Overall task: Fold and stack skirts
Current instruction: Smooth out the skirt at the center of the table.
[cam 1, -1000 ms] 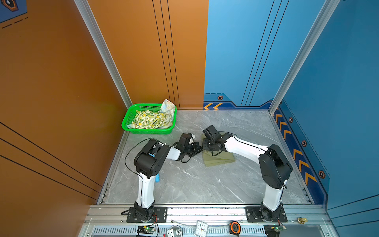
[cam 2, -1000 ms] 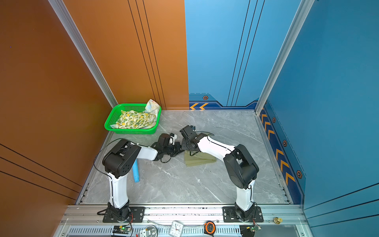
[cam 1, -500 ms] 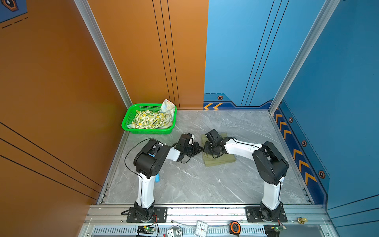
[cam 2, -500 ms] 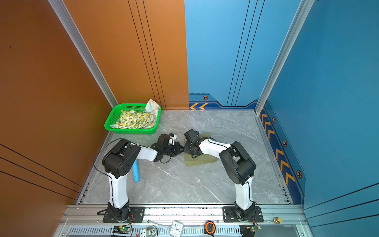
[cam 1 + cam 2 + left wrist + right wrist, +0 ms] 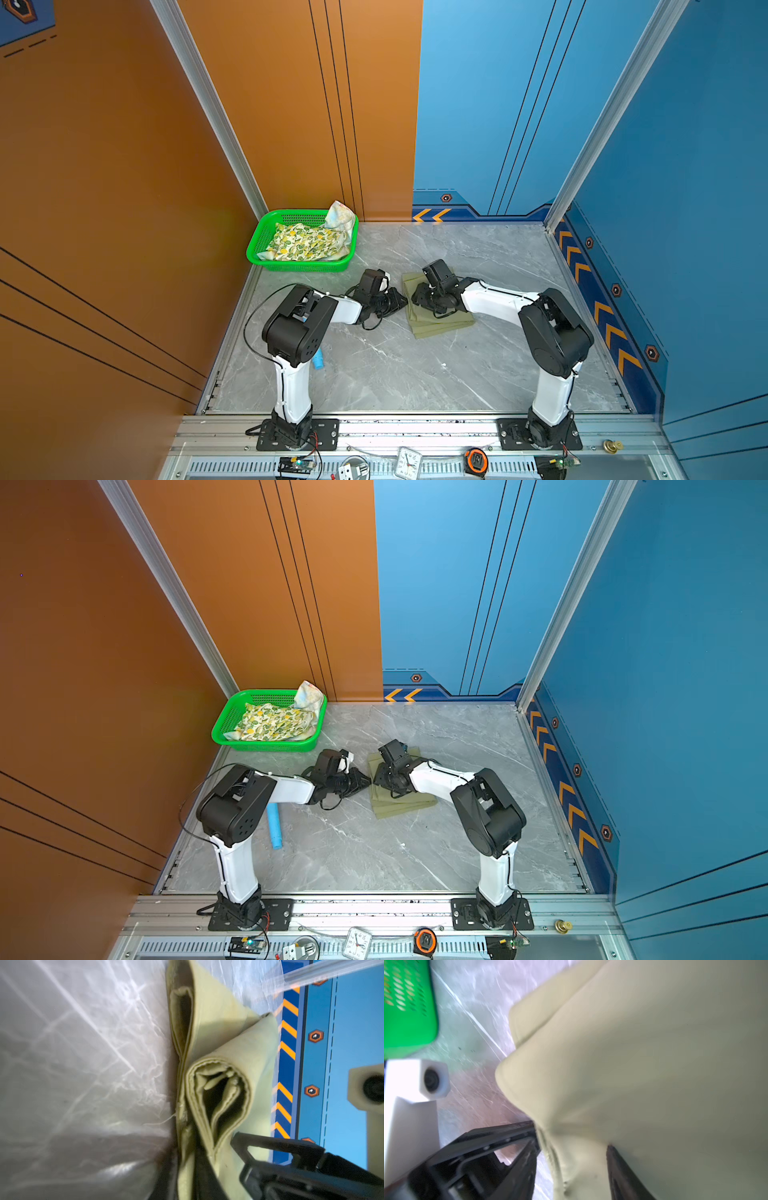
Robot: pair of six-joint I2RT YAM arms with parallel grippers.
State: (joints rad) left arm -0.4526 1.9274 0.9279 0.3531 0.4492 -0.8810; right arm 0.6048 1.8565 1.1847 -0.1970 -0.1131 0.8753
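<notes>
Pinched shut a second ago, the left gripper (image 5: 400, 301) and right gripper (image 5: 416, 297) have loosened. Their jaws now stand parted around the folded olive skirt (image 5: 441, 326).

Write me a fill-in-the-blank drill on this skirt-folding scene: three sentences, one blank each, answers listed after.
1. The green basket holds ____ skirts: the lemon-print skirt and the pastel skirt.
2. The olive-green skirt lies ____ on the table, outside the basket.
3. The toy lying on the table near the left arm is light-____.

Missing words: two; folded; blue.
</notes>
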